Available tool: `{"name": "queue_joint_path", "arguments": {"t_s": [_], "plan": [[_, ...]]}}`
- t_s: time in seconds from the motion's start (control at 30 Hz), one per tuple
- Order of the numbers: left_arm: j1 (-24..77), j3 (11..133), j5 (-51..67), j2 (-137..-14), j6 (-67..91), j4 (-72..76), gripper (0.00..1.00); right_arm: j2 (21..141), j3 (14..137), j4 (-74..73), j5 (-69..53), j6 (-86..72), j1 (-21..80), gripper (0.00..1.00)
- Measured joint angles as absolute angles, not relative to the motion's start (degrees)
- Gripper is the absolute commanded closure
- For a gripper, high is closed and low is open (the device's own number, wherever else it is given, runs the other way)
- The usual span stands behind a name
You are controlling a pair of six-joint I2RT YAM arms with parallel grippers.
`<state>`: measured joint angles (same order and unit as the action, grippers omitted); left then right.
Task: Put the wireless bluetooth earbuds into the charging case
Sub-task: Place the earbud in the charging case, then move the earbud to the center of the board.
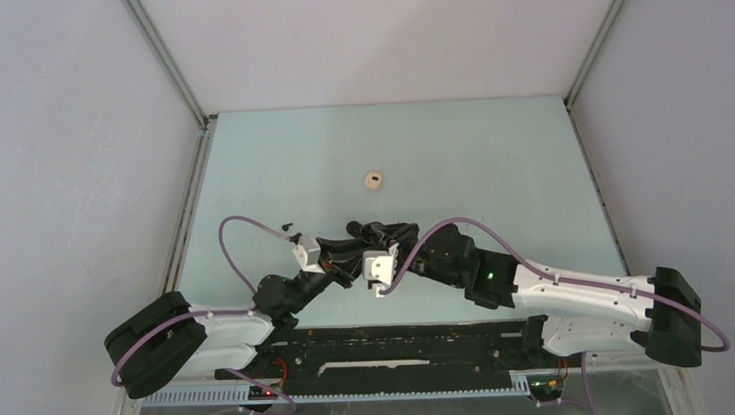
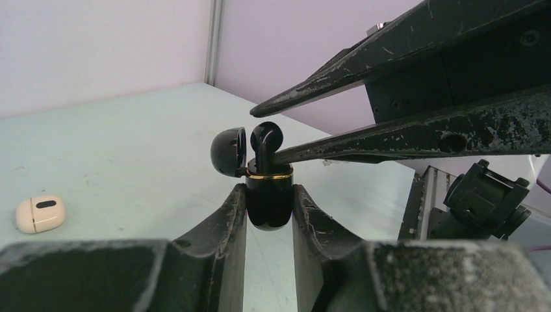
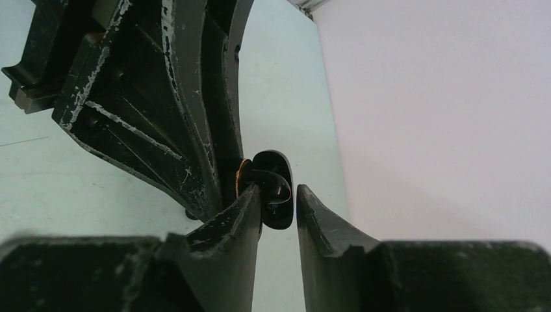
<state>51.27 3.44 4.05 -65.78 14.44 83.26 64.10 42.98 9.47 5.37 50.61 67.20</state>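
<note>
Top: jaws meet; a beige case (image 1: 374, 179) lies well beyond them.
Left wrist: left gripper (image 2: 268, 195) clamps the black case (image 2: 268, 211), lid (image 2: 229, 151) open; earbud (image 2: 266, 138) stands half-seated.
Right wrist: right gripper (image 3: 279, 198) is parted about it.
Insertion appears underway; next, press straight down.

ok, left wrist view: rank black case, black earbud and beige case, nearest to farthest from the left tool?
1. Black case: clamped between the left tool's fingers, centre of view.
2. Black earbud: sticking up out of that case's open top, just above.
3. Beige case: lying well apart, far left.
</note>
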Motion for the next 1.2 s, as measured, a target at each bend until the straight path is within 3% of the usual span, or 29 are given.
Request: {"name": "queue_joint_path", "arguments": {"t_s": [0.2,0.63,1.0,1.2], "plan": [[51.4,3.4,4.1,-65.8,14.3,83.2,1.00,64.1,44.6,6.9,3.8,50.3,66.4,0.61],[51.6,3.4,4.2,-65.5,13.5,83.8,1.00,64.2,54.2,-9.1,-8.6,48.0,61.9,0.24],[51.6,3.4,2.4,-64.8,12.5,85.1,1.00,61.6,61.7,-24.9,-16.7,40.3,51.0,0.15],[51.6,1.6,-2.9,-64.4,11.3,85.2,1.00,62.2,66.8,-31.2,-21.2,32.9,37.8,0.23]]}}
